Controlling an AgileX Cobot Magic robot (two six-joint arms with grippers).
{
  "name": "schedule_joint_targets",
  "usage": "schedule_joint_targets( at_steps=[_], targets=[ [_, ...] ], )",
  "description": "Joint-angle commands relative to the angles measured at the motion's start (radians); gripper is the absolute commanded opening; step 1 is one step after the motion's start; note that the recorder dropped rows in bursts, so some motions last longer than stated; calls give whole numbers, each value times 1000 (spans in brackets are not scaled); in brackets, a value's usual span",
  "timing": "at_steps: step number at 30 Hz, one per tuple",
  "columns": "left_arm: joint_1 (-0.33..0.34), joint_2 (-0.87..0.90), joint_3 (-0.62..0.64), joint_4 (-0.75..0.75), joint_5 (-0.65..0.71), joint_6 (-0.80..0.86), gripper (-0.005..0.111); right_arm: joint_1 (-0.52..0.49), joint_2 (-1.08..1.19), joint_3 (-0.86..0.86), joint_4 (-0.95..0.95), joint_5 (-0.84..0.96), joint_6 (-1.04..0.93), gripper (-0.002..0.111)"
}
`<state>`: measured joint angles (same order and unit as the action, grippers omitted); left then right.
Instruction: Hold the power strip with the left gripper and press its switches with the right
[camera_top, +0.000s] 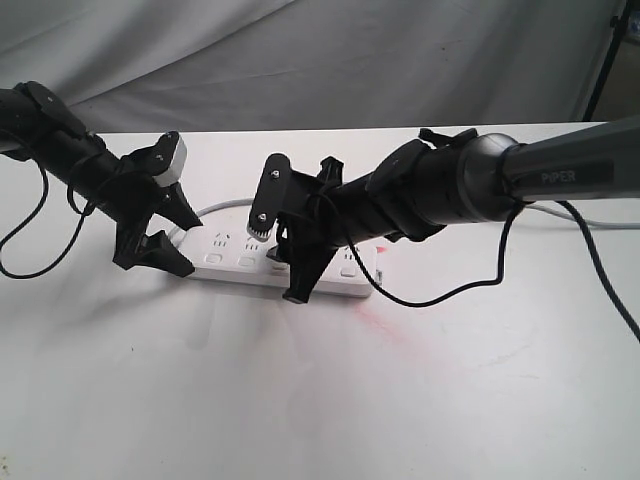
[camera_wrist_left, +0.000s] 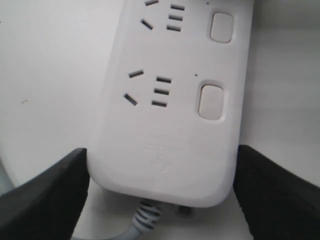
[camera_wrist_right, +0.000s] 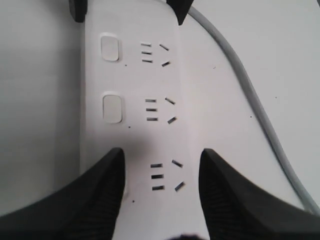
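Note:
The white power strip (camera_top: 238, 262) lies flat on the table, its grey cord (camera_top: 215, 208) leaving at the left end. My left gripper (camera_top: 178, 243) straddles that cord end. In the left wrist view its fingers (camera_wrist_left: 45, 195) press both sides of the strip (camera_wrist_left: 165, 130), so the left gripper (camera_wrist_left: 160, 195) is shut on it. My right gripper (camera_top: 297, 270) hangs over the middle of the strip (camera_wrist_right: 135, 85). The right gripper (camera_wrist_right: 162, 172) is open across the third socket. One fingertip (camera_wrist_right: 107, 180) covers the spot of the third switch. Two switches (camera_wrist_right: 112, 107) show beyond it.
The white table (camera_top: 300, 400) has a faint pink stain (camera_top: 385, 325) in front of the strip. A thin black cable (camera_top: 450, 295) hangs in a loop from the right arm. A grey cable (camera_top: 590, 222) runs off to the right. Grey cloth (camera_top: 330, 60) hangs behind.

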<state>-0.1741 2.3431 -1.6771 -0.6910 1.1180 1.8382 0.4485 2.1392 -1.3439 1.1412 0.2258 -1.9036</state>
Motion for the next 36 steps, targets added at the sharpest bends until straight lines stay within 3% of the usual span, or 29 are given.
schedule_joint_targets(
  at_steps=[1, 36],
  targets=[
    [-6, 1, -4, -7, -20, -5, 69, -1, 18, 5, 1, -13, 2, 44],
    [-6, 1, -4, -7, -20, -5, 69, -1, 84, 9, 1, 9, -6, 44]
  ],
)
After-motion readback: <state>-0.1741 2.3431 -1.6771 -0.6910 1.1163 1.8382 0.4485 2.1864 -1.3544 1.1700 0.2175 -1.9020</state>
